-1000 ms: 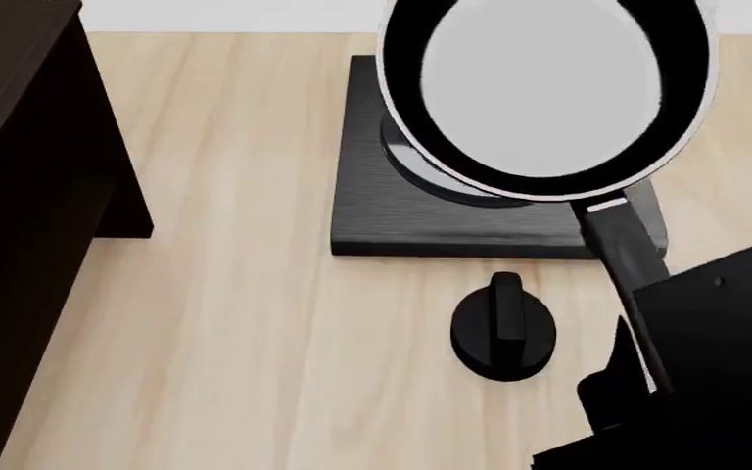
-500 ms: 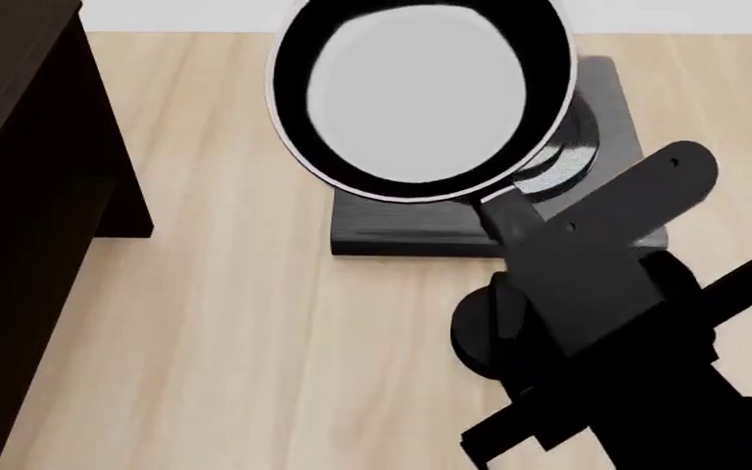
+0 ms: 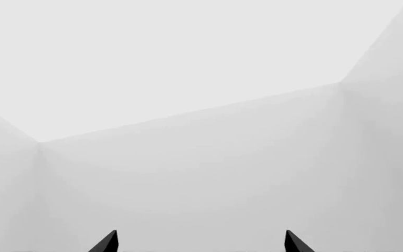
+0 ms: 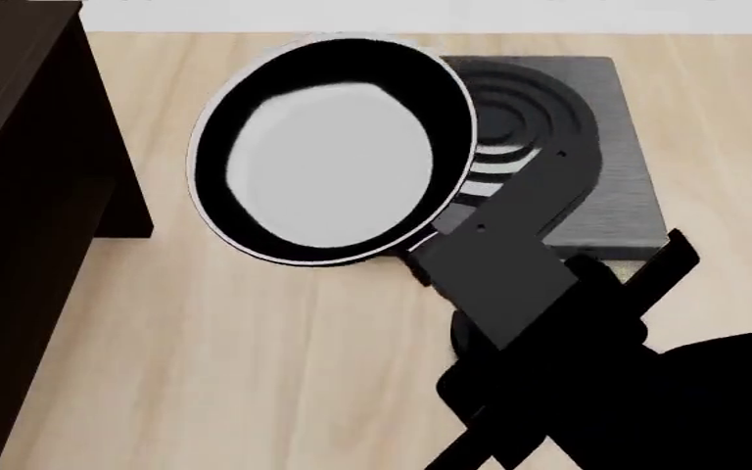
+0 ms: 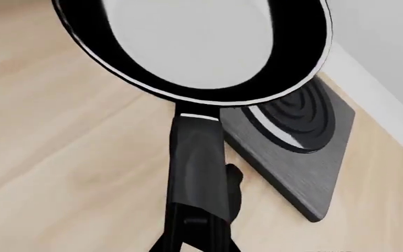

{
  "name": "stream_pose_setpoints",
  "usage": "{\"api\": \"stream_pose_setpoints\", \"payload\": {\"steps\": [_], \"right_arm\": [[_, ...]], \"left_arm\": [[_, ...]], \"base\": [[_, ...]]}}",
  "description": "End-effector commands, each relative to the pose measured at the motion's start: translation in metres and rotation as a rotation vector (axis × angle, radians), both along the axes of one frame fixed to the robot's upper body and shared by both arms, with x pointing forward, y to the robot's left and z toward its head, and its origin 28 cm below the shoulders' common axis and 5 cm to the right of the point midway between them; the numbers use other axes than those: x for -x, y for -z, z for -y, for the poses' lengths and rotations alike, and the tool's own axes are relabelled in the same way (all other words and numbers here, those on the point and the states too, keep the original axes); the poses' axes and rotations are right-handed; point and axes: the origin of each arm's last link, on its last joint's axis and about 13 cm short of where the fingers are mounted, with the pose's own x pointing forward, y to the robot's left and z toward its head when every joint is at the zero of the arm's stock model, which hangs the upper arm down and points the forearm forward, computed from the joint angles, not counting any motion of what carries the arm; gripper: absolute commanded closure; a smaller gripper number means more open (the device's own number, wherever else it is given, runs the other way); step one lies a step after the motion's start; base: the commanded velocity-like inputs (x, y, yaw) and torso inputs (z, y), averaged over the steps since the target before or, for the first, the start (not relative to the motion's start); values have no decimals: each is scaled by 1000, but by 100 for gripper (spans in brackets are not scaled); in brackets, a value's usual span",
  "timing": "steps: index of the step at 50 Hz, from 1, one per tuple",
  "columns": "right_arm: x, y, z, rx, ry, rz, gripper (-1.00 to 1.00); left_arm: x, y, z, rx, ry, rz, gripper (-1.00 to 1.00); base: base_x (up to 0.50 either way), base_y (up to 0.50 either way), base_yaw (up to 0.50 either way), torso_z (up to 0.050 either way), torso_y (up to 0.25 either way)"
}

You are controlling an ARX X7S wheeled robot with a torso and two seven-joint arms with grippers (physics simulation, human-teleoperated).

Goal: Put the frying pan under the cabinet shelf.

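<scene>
The frying pan (image 4: 330,162), round and black with a thin silvery rim and a pale glossy inside, hangs above the wooden floor between the burner plate and the cabinet shelf (image 4: 30,196). My right gripper (image 4: 461,245) is shut on its long black handle (image 5: 198,163), with the pan (image 5: 194,47) reaching out ahead of the jaws. The cabinet shelf is a large dark brown board structure at the head view's left edge, a short gap from the pan's rim. My left gripper (image 3: 201,244) shows only two black fingertips (image 3: 109,242) spread apart with nothing between them; it faces blank white walls.
A square black burner plate (image 4: 586,147) with concentric rings lies on the floor to the pan's right, also in the right wrist view (image 5: 296,142). A small round black knob (image 5: 234,181) peeks from behind the handle. My right arm (image 4: 586,362) fills the lower right.
My right arm has carried the frying pan leftward, off the burner plate and toward the cabinet shelf. The arm now covers the knob in the head view.
</scene>
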Motion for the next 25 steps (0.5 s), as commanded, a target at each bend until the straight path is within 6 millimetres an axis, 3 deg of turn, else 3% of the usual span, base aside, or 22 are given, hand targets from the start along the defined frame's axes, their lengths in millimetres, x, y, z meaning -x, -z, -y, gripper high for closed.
{"api": "stream_pose_setpoints", "payload": {"steps": [1, 25], "right_arm": [[-1, -7, 3, 42, 4, 21, 100], [-6, 18, -11, 38, -42, -38, 100]], "left_arm": [[0, -1, 0, -3, -3, 7, -100], [1, 0, -1, 3, -6, 4, -100]], "base": [[0, 0, 0, 0, 0], [0, 0, 0, 0, 2]]}}
